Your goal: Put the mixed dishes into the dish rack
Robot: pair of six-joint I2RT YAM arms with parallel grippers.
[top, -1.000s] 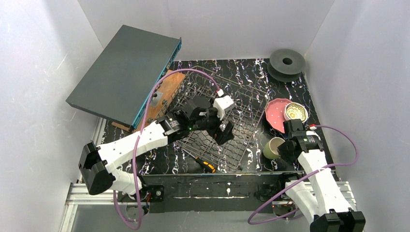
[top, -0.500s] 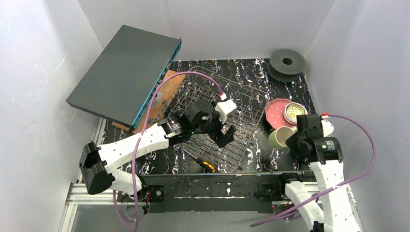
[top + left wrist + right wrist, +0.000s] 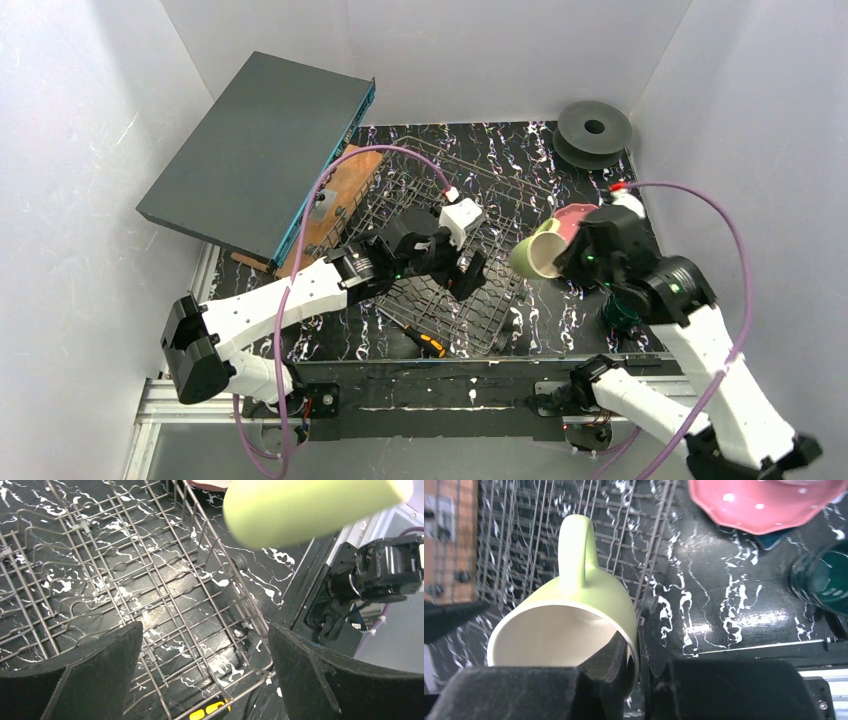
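Right gripper [image 3: 631, 652] was clamped on the rim of the pale yellow-green mug [image 3: 579, 592], one finger inside, holding it tipped in the air beside the dish rack [image 3: 125, 575], likely for loading; left gripper [image 3: 202, 630] hung jaws-apart over the rack.

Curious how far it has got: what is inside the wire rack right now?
Only bare grid floor and wire dividers show in the dish rack; no dish is seen. The left arm hangs over its middle, covering that patch from above.
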